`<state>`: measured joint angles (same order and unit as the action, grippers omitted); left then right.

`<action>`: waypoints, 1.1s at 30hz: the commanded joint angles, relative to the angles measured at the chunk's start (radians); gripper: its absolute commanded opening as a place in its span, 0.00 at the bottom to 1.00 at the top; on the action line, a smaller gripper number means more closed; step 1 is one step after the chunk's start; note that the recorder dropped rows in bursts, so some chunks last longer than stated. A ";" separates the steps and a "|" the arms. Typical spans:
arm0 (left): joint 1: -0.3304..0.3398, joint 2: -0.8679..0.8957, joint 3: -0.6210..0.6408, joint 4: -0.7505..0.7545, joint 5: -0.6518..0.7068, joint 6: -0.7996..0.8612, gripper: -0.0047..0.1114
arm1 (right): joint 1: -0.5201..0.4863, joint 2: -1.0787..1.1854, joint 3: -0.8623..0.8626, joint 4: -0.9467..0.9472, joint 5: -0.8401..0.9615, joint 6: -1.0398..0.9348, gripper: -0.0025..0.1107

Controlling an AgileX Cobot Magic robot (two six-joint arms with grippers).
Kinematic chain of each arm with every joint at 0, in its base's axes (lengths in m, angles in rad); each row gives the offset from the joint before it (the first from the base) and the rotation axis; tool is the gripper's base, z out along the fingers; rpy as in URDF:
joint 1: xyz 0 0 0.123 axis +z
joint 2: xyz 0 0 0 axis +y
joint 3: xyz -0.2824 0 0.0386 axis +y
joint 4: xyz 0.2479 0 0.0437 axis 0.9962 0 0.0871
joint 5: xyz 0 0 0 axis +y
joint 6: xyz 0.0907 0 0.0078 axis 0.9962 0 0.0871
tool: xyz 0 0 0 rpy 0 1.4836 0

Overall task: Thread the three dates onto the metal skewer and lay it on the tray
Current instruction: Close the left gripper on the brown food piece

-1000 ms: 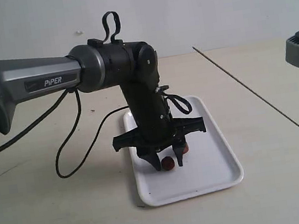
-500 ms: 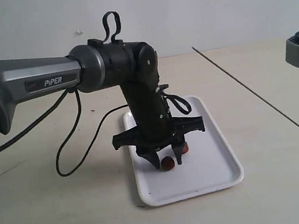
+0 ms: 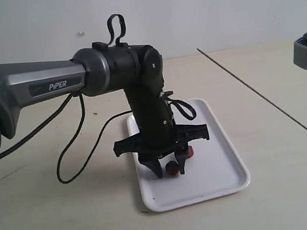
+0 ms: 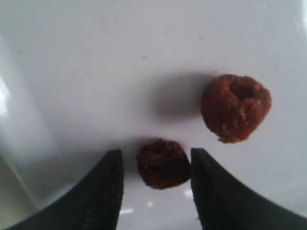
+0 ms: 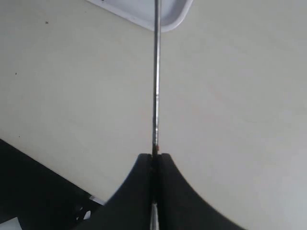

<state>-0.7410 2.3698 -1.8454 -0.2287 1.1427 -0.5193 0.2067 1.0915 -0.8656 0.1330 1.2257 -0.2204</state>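
Observation:
Two dates lie on the white tray (image 3: 218, 166). My left gripper (image 3: 169, 171) points down over the tray, open, its jaws either side of one date (image 4: 163, 164), (image 3: 173, 168); a gap shows beside one finger (image 4: 108, 189). The second date (image 4: 235, 108), (image 3: 190, 152) lies just beside it, outside the jaws. At the right edge of the exterior view my right gripper (image 5: 156, 155) is shut on the end of the metal skewer (image 5: 156, 72). The skewer (image 3: 259, 95) slants up and away above the table.
The left arm's black cable (image 3: 73, 155) loops over the table left of the tray. A tray corner (image 5: 168, 12) shows beyond the skewer in the right wrist view. Light wooden tabletop (image 3: 54, 220) surrounds the tray, with a white wall behind.
My left gripper has sunk slightly and shifted a little left around the date. The right gripper and skewer have not moved.

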 commanded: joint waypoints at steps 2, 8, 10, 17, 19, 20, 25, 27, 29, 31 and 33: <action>-0.004 0.018 0.004 -0.004 -0.001 -0.008 0.43 | -0.003 -0.008 0.003 -0.004 -0.005 -0.014 0.02; -0.004 0.018 0.004 -0.006 -0.006 -0.004 0.43 | -0.003 -0.008 0.003 -0.004 -0.005 -0.014 0.02; -0.004 0.018 0.004 -0.006 -0.006 -0.004 0.43 | -0.003 -0.008 0.003 -0.004 -0.005 -0.014 0.02; -0.004 0.018 0.004 -0.006 -0.006 0.003 0.43 | -0.003 -0.008 0.003 -0.004 -0.005 -0.014 0.02; -0.004 0.018 0.004 -0.014 -0.006 0.015 0.42 | -0.003 -0.008 0.003 -0.004 -0.005 -0.014 0.02; -0.004 0.018 0.004 -0.015 -0.006 0.015 0.40 | -0.003 -0.008 0.003 -0.004 -0.005 -0.014 0.02; -0.004 0.018 0.004 -0.016 -0.004 0.015 0.21 | -0.003 -0.008 0.003 -0.004 -0.005 -0.014 0.02; -0.004 0.018 0.004 -0.016 -0.002 0.015 0.19 | -0.003 -0.008 0.003 -0.004 -0.005 -0.014 0.02; -0.004 0.018 0.004 -0.016 -0.002 0.015 0.20 | -0.003 -0.008 0.003 -0.004 -0.005 -0.014 0.02; -0.004 0.018 0.004 -0.016 0.000 0.021 0.21 | -0.003 -0.008 0.003 -0.004 -0.005 -0.014 0.02; -0.004 0.018 0.004 -0.016 0.000 0.025 0.22 | -0.003 -0.008 0.003 -0.004 -0.005 -0.014 0.02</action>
<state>-0.7410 2.3698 -1.8454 -0.2441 1.1427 -0.5043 0.2067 1.0915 -0.8656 0.1330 1.2257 -0.2249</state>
